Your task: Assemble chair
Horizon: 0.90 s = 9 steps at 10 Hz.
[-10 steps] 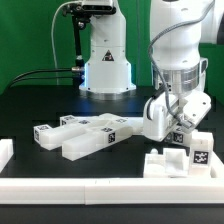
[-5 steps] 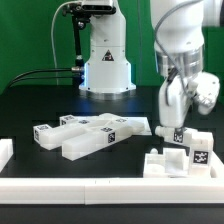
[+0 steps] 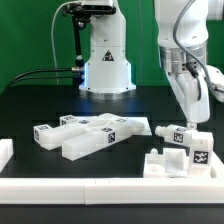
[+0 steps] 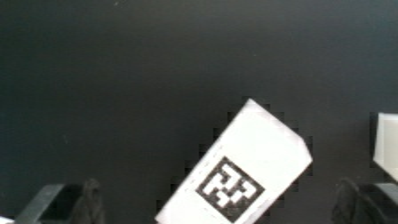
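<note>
The robot's 2-finger gripper (image 3: 190, 110) hovers empty, jaws spread wide, just above a small white tagged plastic chair block (image 3: 178, 135) lying on the black table (image 3: 40, 100) beside the larger white blocky chair panels (image 3: 88, 135), probably staged within reach for joining.

the exterior view is looking across the black table (image 3: 40, 100) toward the arm's base (image 3: 105, 65) from moderate range, while the wrist view is pointing down close in, sharing that table and one tagged white part (image 3: 178, 134) (image 4: 240, 170).
</note>
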Each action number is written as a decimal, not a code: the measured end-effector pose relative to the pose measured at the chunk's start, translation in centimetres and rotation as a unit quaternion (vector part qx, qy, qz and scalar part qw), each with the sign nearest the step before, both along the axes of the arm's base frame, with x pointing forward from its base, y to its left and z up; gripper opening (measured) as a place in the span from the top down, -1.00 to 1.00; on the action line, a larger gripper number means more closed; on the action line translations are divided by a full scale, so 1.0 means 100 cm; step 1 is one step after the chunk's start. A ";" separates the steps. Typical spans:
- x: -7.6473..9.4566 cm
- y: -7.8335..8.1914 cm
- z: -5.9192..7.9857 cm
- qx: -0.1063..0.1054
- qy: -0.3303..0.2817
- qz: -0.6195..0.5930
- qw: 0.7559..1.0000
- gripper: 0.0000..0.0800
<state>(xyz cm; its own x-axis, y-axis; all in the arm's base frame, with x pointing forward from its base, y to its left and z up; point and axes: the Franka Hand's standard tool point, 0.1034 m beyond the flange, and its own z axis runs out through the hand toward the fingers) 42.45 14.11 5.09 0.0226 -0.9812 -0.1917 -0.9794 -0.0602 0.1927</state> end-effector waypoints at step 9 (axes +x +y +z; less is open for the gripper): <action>0.013 0.011 0.006 0.051 -0.067 0.423 0.902 -0.62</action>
